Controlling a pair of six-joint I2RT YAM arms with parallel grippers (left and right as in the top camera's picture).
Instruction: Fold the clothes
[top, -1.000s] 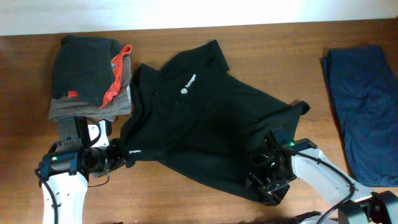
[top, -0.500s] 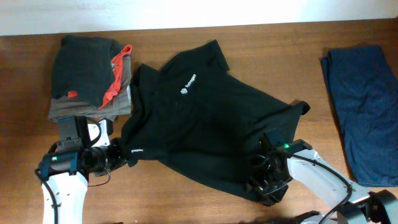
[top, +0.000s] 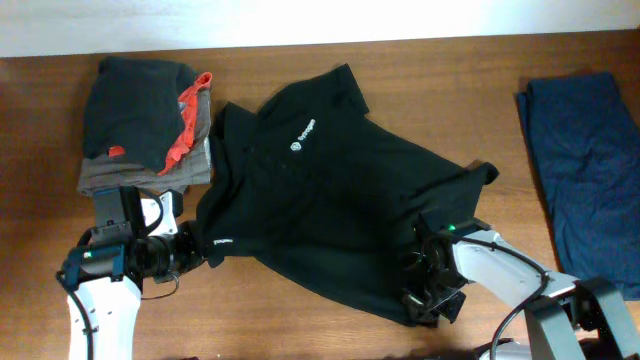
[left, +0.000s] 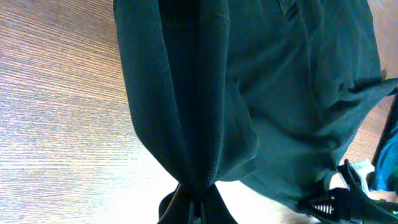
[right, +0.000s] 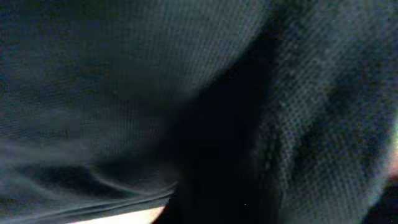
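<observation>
The black collared shirt (top: 330, 190) is being spread rumpled across the middle of the wooden counter (top: 450, 80), its white chest logo (top: 303, 135) facing up. Its left sleeve hem is being pinched in the left pincer (top: 200, 250) at the near left, where the left wrist view shows the fabric gathered into a tight fold between the pressed-together fingers (left: 196, 202). The right pincer (top: 425, 290) is being held against the shirt's near right hem, and its state cannot be told, its own camera being filled with black fabric; a pile of folded clothes (top: 140, 110) is being kept at the far left and a blue garment (top: 590, 170) at the right edge.
</observation>
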